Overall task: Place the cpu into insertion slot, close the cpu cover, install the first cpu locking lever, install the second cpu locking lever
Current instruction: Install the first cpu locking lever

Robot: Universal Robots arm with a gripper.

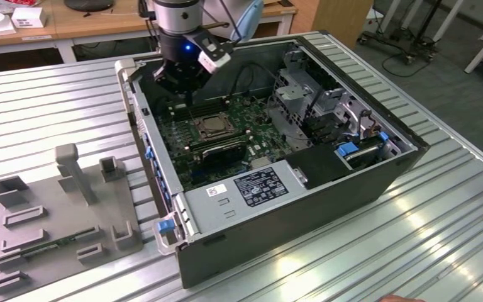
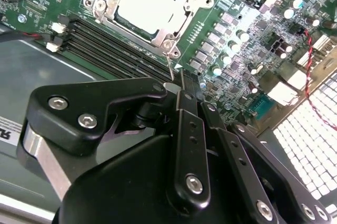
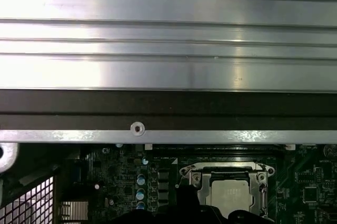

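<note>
Hovering low over motherboard (image 1: 254, 113) | gripper (image 1: 180, 93) jaws drawn together, no clear pinch on anything | cpu (image 2: 147, 0) seated in insertion slot (image 1: 212, 126), cpu cover (image 2: 134, 30) down over it | socket just beside the tips, toward the exterior view's right | thin locking lever (image 2: 169, 63) runs lengthwise from the cover's corner to the tips

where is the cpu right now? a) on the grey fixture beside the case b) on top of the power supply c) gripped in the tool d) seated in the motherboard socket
d: the cpu lies flat on the motherboard, with the cpu cover framing its pale face.
</note>
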